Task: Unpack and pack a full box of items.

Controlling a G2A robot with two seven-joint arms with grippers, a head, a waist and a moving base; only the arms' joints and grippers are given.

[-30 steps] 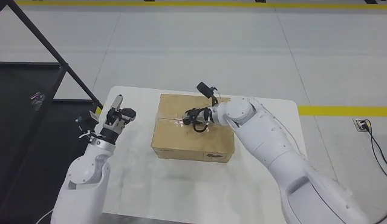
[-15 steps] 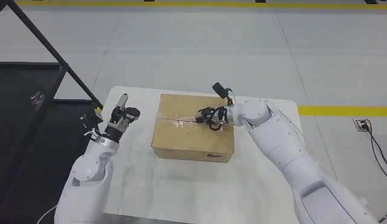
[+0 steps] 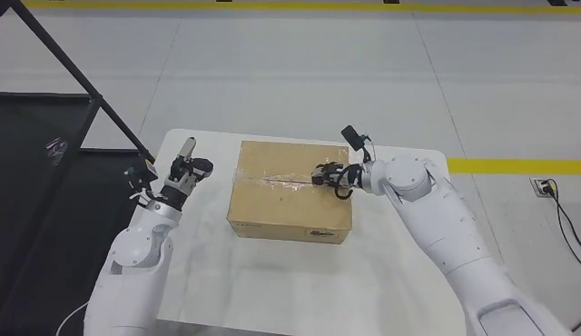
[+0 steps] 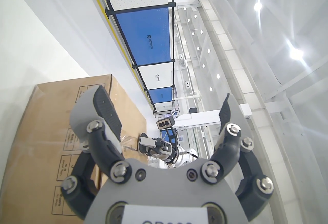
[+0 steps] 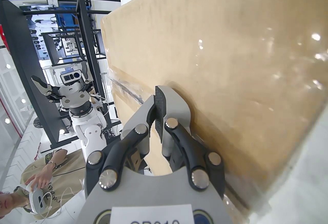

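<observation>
The white worktop (image 3: 272, 281) carries everything I am dealing with. Its near edge shows in part at the bottom of the top view. The cardboard box (image 3: 289, 200) sits about mid-worktop, toward the far side, with its flaps closed, so whatever it holds is hidden. Its far edge lies close to the worktop's far edge. There is a broad bare stretch in front of the box, a fair strip on its left and a wider one on its right.

Clear tape (image 3: 272, 180) runs left to right along the seam across the box top, crinkled and catching glare. In my right wrist view a dark line follows the seam, and I cannot tell whether it is a cut or just the gap between the flaps.

My left gripper (image 4: 164, 97) hangs above the left strip of the worktop, beside the box's left face and apart from it, with its fingers spread wide and nothing between them.

My right gripper (image 5: 157, 107) lies low on the box top at the right part of the seam, one finger against the cardboard. Its pads are pressed together, and I cannot make out whether anything thin is pinched between them.
</observation>
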